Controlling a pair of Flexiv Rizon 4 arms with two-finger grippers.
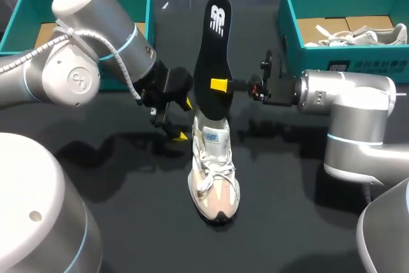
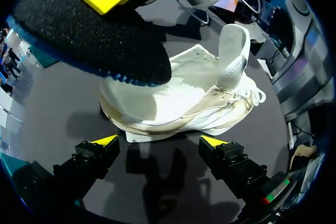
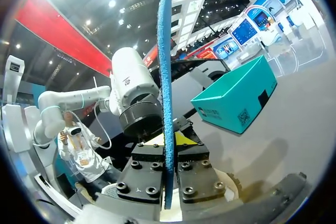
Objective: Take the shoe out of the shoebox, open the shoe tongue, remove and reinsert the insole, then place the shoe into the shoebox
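Insole (image 1: 214, 55) upright, shoe (image 1: 214, 171) standing toe nearward

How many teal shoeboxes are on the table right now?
2. The left shoebox stands at the far left, partly behind my left arm; the right shoebox at the far right, holding a white shoe.

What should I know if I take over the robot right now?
Right hand: shut on the insole, held upright with its lower end at the shoe's heel opening.
Left hand: open, beside the heel, touching nothing.
Shoe: upright on the table, tongue lifted.
Box: behind the left arm.
Done: shoe out, tongue open.
Can't tell if the insole is coming out or going in.
Left: seat the insole, put the shoe in the box.
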